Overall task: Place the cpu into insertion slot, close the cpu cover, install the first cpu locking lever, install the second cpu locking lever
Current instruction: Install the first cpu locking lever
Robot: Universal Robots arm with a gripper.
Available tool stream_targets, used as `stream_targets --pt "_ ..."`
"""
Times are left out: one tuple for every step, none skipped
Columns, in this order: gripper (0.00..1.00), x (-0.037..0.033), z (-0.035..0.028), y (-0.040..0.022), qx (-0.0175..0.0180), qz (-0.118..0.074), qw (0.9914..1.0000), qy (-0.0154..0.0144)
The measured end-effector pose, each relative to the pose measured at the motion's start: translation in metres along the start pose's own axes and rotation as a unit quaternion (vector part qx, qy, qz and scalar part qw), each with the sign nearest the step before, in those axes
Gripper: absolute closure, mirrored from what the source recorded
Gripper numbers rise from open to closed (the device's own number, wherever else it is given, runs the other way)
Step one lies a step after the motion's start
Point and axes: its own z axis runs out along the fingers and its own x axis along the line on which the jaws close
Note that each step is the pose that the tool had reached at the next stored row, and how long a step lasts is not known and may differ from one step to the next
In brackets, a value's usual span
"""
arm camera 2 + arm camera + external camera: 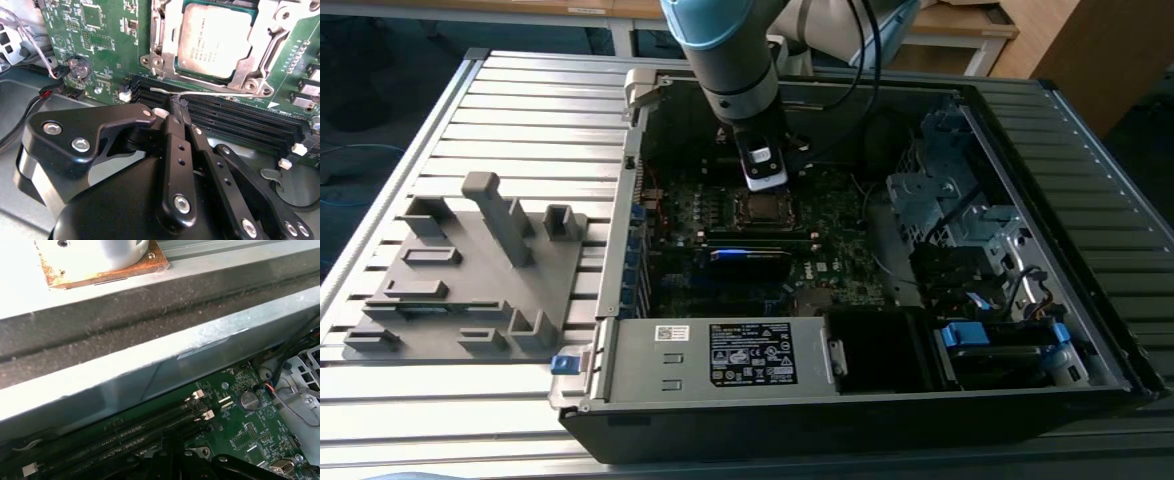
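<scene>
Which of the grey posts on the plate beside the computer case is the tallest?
The slim post near the middle of the plate; it rises well above the short blocks around it.

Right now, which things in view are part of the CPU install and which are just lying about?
In the job:
- cpu, seated in its socket
- cpu cover, closed around it
- locking lever, thin wire at the gripper tips

Lying about:
- grey fixture block beside the case
- coin battery
- power supply
</scene>
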Motion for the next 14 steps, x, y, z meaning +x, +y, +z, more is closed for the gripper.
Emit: stream_targets --pt "0.89 0.0 0.0 0.0 0.0009 0.0 1.0 -0.0004" --pt "0.89 0.0 0.0 0.0 0.0017 0.0 1.0 -0.0007" --pt "0.89 0.0 0.0 0.0 0.0024 -0.001 1.0 -0.0009" --pt "0.89 0.0 0.0 0.0 0.003 -0.001 0.99999 -0.0012" --pt "0.89 0.0 0.0 0.0 0.0036 -0.001 0.99999 -0.0015" --pt "0.89 0.0001 0.0001 0.0 0.0044 -0.001 0.99999 -0.002" --pt "0.89 0.0 0.0001 0.0 0.0054 -0.001 0.99998 -0.0025" --pt "0.89 0.0 0.0 0.0 0.0062 -0.002 0.99997 -0.0031" --pt "0.89 0.0001 0.0 -0.0001 0.007 -0.002 0.99997 -0.0036" --pt "0.89 0.0 0.0 -0.0001 0.008 -0.002 0.99996 -0.0043" --pt "0.89 0.0 0.0 -0.0001 0.0087 -0.002 0.99995 -0.0048" --pt "0.89 0.0002 0.0001 0.0002 0.0091 -0.002 0.99994 -0.005" --pt "0.89 0.0003 0.0002 0.0004 0.0094 -0.002 0.99994 -0.0052" --pt "0.89 0.0003 0.0002 0.0004 0.0097 -0.002 0.99994 -0.0054"
